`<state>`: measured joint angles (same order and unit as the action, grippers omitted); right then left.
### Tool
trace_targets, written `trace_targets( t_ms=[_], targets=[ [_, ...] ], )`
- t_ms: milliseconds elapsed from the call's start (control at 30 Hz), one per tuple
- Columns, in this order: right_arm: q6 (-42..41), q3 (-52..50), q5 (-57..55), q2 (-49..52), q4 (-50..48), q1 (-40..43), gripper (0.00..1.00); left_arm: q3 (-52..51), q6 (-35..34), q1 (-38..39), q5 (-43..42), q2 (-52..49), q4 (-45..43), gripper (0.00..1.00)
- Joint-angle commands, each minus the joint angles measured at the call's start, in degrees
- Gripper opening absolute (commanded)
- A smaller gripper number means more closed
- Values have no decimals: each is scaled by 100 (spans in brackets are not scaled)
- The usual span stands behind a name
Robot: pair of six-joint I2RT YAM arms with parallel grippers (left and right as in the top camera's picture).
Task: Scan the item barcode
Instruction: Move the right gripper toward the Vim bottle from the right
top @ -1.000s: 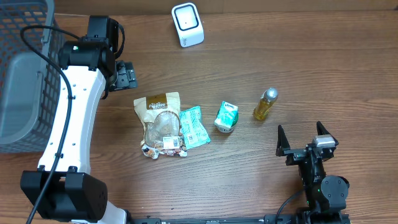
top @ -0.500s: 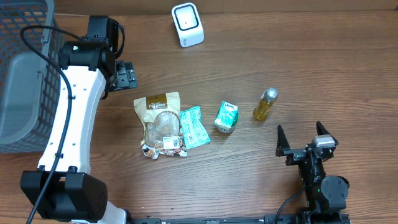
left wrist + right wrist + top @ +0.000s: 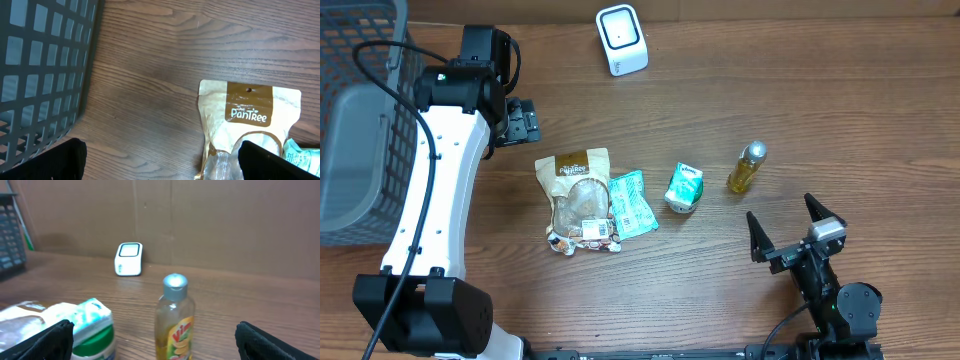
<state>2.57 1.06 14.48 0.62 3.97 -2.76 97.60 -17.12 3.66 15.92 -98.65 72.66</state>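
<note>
Approach step, nothing picked yet. Left hand (image 3: 527,122) released, at 10 o'clock just beside pouch (image 3: 580,195). Scanner (image 3: 621,40) at 12. Bottle (image 3: 747,167) stands at 3 o'clock, probably the target; barcode not visible. Right hand (image 3: 782,212) released at 5 o'clock, facing it. Next: advance, grip, present label to scanner.

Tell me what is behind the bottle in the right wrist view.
Farther back and left stands the white scanner, before a brown wall. The bottle hides a strip of table behind it.
</note>
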Motion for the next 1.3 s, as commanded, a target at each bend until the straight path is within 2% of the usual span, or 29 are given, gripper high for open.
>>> trace_targets(
  t_ms=[0,400,500,700,833,1167,1267],
  targets=[
    [-540,251,129,-48,-42,-44,100,79,42,-26,96,-26,-4,100],
    [-584,1598,103,-44,911,-44,100,79,42,-26,96,-26,-4,100],
    [-824,1998,107,11,1067,-44,100,79,42,-26,96,-26,-4,99],
    [-903,3012,109,581,1366,-44,100,79,42,-26,96,-26,-4,100],
    [-901,4050,181,1443,2015,-44,100,79,42,-26,96,-26,-4,99],
    [-833,7554,186,4911,5372,-44,100,79,42,-26,96,-26,-4,99],
    [-839,8185,195,5818,5871,-44,100,79,42,-26,96,-26,-4,100]
  ],
)
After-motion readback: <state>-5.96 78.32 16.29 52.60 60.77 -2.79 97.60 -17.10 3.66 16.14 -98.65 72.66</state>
